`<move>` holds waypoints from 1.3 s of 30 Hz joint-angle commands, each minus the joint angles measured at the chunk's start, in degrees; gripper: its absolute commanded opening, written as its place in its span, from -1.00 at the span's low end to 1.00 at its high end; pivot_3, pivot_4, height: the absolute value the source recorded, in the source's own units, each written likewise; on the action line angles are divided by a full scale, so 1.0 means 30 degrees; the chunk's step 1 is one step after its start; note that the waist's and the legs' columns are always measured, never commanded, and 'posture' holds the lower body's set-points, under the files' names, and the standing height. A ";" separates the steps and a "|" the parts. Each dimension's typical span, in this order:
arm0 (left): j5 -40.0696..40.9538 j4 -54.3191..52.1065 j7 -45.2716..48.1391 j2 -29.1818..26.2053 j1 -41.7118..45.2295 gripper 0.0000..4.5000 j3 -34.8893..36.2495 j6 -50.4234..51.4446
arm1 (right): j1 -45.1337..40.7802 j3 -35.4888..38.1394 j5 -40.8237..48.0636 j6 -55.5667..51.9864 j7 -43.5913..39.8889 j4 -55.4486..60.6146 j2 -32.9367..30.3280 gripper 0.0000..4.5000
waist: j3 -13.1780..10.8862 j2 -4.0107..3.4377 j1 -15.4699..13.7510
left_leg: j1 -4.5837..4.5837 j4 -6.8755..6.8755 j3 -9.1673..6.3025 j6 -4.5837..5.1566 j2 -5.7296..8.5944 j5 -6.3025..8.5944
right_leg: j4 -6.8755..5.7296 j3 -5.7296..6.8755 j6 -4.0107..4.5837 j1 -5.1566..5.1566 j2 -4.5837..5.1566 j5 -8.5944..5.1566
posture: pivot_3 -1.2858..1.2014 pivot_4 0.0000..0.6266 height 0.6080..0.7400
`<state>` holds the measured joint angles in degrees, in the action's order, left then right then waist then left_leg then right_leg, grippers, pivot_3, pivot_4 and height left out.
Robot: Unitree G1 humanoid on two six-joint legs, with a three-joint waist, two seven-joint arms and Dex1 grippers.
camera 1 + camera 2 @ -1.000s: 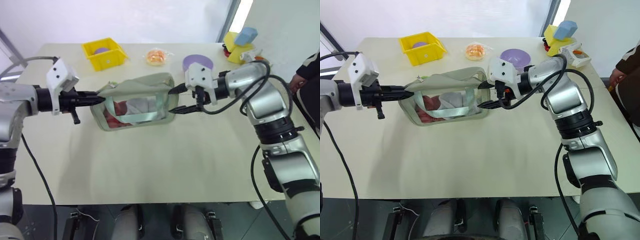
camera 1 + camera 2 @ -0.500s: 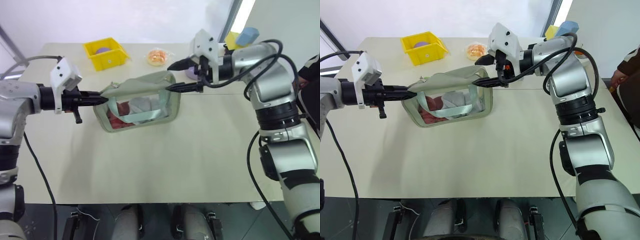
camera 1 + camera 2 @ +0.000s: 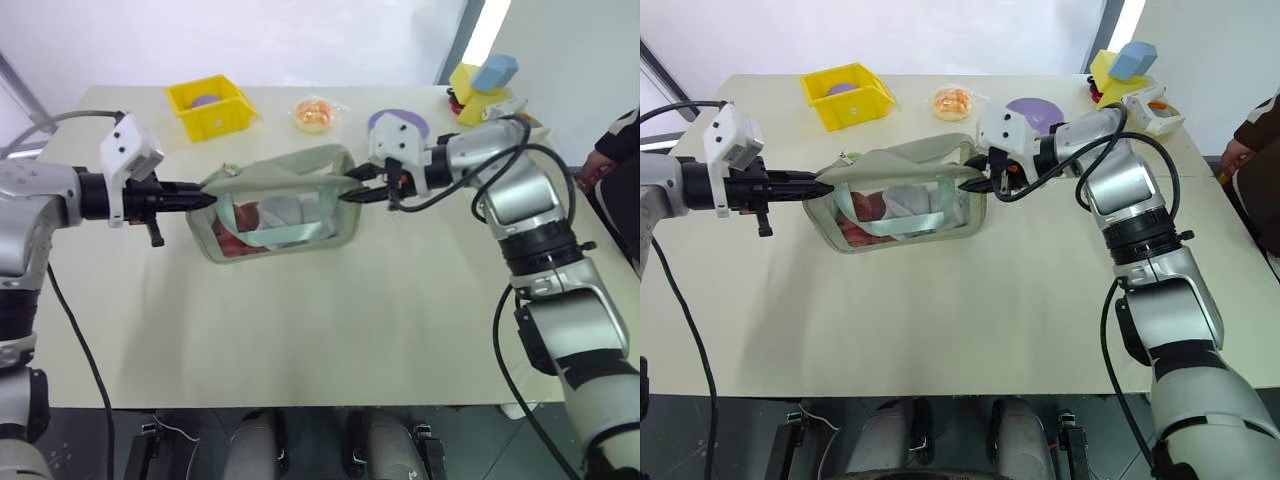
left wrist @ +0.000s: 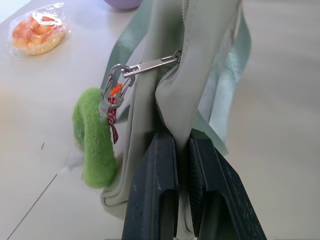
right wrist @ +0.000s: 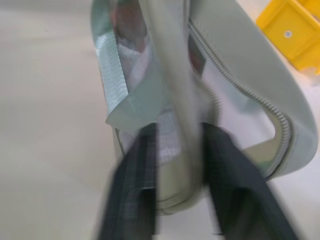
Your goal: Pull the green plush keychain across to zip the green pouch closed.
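Note:
The green pouch (image 3: 280, 205) is held just above the table between both arms, its clear window showing red and white contents. My left gripper (image 3: 205, 197) is shut on the pouch's left end, its fingers (image 4: 155, 190) pinching the fabric seam. The green plush keychain (image 4: 92, 145) hangs from the metal zipper pull (image 4: 150, 65) close beside that grip. My right gripper (image 3: 345, 193) is closing on the pouch's right end, with the fabric (image 5: 180, 125) between its fingers.
At the back of the table are a yellow bin (image 3: 210, 108), an orange item in clear wrap (image 3: 315, 113) and a purple bowl (image 3: 397, 123). Yellow and blue blocks (image 3: 480, 85) stand at the back right. A person (image 3: 615, 150) is at the right edge.
My right gripper was open at the pouch's right end, rose over its top corner, then came back down and is closing on that end. The left gripper kept its hold and stayed put.

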<state>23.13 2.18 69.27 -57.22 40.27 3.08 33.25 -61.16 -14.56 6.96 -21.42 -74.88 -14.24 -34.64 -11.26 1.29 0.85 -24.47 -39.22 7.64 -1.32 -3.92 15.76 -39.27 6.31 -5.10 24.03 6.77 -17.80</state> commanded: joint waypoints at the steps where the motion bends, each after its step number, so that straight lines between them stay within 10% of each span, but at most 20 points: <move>1: -0.0002 -0.0067 0.0036 -0.0536 0.0003 -0.96 0.0710 -0.0235 | 0.0646 0.0777 0.1617 -0.2133 -0.0786 0.3586 -0.0810 -0.95 | 0.0000 0.0000 -0.0012 | 0.0000 0.0000 0.0001 0.0000 0.0000 0.0000 | 0.0001 -0.0001 0.0000 0.0000 0.0000 0.0000 | 0.03 -0.52 0.98; 8: -0.0123 0.0141 0.0083 -0.0381 0.0112 -0.96 0.0460 -0.0320 | 0.1963 0.0362 0.1619 -0.3043 -0.0100 0.5753 -0.1157 -0.95 | 0.0000 0.0001 0.0009 | 0.0004 -0.0001 -0.0001 0.0000 0.0000 0.0000 | -0.0004 0.0000 0.0001 -0.0001 -0.0001 0.0000 | 0.03 -0.52 0.98; 17: 0.1605 0.5290 0.0843 -0.1609 0.5551 0.98 0.2203 0.2641 | 0.3607 0.0168 0.1892 -0.3702 0.0175 0.8173 -0.1900 -1.00 | 0.0003 0.0009 -0.0023 | -0.0004 -0.0005 -0.0004 0.0001 0.0002 0.0000 | 0.0001 0.0008 0.0000 -0.0001 -0.0003 0.0000 | 0.03 -0.52 0.98; 24: -0.1737 1.1607 -0.0105 -0.0907 0.9596 0.98 0.0548 -0.2282 | 0.3988 0.0104 0.2143 -0.3863 0.0378 0.8870 -0.2074 -1.00 | 0.0012 0.0014 -0.0128 | 0.0035 -0.0008 -0.0003 0.0005 0.0006 0.0003 | -0.0006 0.0011 -0.0002 -0.0040 -0.0002 -0.0001 | 0.03 -0.52 0.98; 32: -0.6358 1.4697 -0.1286 0.1887 0.8390 0.98 -0.2298 -1.1124 | 0.3842 -0.0095 0.2206 -0.3862 0.0479 0.8891 -0.1848 -1.00 | 0.0022 0.0035 0.0040 | 0.0023 -0.0017 -0.0013 0.0019 0.0010 0.0011 | 0.0026 0.0027 -0.0002 -0.0052 -0.0001 0.0000 | 0.03 -0.52 0.98; 39: -0.6368 1.4978 0.0980 0.2680 0.8386 0.98 -0.2409 -1.2384 | 0.3798 -0.0194 0.2174 -0.3885 0.0719 0.8841 -0.1681 -1.00 | 0.0023 0.0036 0.0011 | 0.0017 -0.0016 -0.0007 0.0018 0.0010 0.0010 | 0.0020 0.0026 -0.0003 -0.0041 0.0000 0.0000 | 0.03 -0.52 0.98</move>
<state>3.25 48.75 69.63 -48.24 63.80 -4.96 -3.31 -49.35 -14.85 12.74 -33.17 -72.73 11.12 -39.84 -11.20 1.40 0.88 -24.41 -39.27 7.62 -1.27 -3.89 15.79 -39.21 6.40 -5.11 23.90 6.77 -17.80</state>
